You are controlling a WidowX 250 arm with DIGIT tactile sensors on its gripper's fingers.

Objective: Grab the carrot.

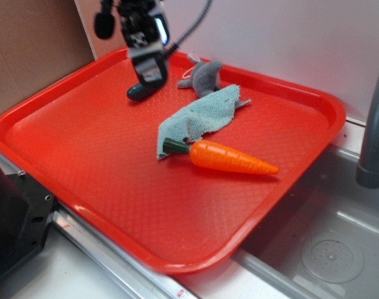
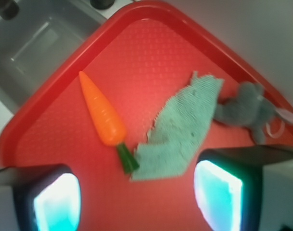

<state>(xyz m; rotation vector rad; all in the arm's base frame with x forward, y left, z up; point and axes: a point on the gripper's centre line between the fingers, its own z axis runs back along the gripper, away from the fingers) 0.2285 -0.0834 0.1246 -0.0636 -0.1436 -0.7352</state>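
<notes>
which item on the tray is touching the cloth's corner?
The carrot: its green stem end meets the teal cloth corner. The grey plush sits at the cloth's far end; the dark green toy lies apart.

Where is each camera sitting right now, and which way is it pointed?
Exterior: sits off the tray's near corner, looking obliquely down across it; shows the gripper hanging over the far side.
Wrist: rides on the gripper, looking down at the tray; both glowing fingertips frame the bottom edge, jaws spread.
Shared: carrot, green cloth, grey plush toy, sink.
</notes>
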